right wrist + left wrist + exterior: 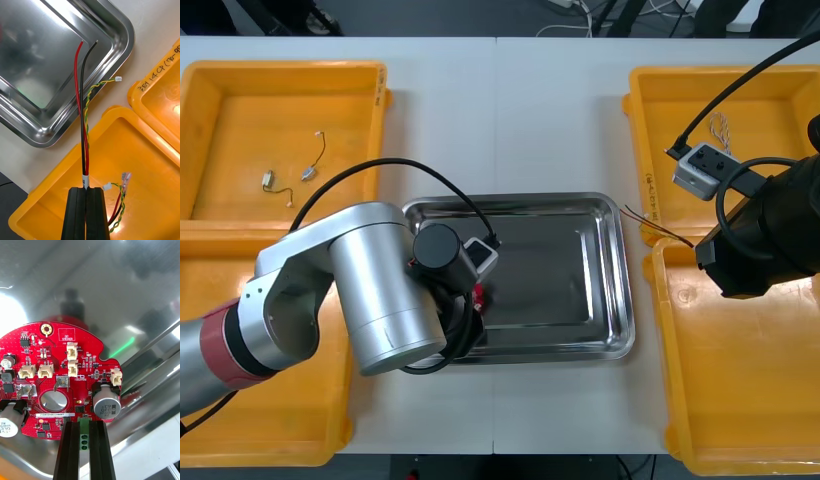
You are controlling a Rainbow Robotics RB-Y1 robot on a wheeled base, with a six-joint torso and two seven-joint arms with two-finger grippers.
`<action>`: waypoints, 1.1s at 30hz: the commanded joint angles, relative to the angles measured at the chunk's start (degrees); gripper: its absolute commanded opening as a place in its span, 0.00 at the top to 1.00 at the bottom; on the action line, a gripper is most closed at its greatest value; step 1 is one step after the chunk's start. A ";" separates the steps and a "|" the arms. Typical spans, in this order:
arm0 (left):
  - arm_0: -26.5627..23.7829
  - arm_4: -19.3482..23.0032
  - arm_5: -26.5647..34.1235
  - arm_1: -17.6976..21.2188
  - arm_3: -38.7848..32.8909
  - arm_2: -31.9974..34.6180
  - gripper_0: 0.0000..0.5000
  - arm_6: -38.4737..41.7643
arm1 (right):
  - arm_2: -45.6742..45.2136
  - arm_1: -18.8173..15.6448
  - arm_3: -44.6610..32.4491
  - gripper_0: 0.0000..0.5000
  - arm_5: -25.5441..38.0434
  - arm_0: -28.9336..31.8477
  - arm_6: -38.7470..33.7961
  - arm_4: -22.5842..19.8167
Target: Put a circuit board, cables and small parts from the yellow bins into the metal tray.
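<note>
A round red circuit board point(56, 375) hangs just over the floor of the metal tray point(123, 285), with my left gripper point(83, 424) shut on the green connector at its edge. In the front view my left arm point(380, 285) covers the tray's left part, and a sliver of the board point(478, 296) peeks out. My right gripper point(86, 189) is shut on a cable bundle point(84, 123) of red, black and twisted yellow-green wires above the near right yellow bin point(123, 150). The wire ends reach over the tray's corner point(112, 45).
The far left bin point(240, 110) holds small cables and metal parts point(290, 178). A thin cable point(720, 127) lies in the far right bin point(770, 100). My right wrist point(755, 245) hangs over the seam between the two right bins. The tray's right half point(570, 270) is bare metal.
</note>
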 commanded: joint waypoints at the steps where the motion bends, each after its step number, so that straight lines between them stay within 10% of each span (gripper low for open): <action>1: -2.82 -0.87 -2.40 -1.85 1.14 -1.79 1.00 0.62 | 0.63 0.51 -1.07 1.00 0.24 -1.76 -0.78 0.45; 33: -3.35 -0.17 -6.09 -1.23 4.12 -4.43 1.00 -0.17 | 0.63 0.51 -0.81 1.00 0.24 -1.76 -1.31 0.28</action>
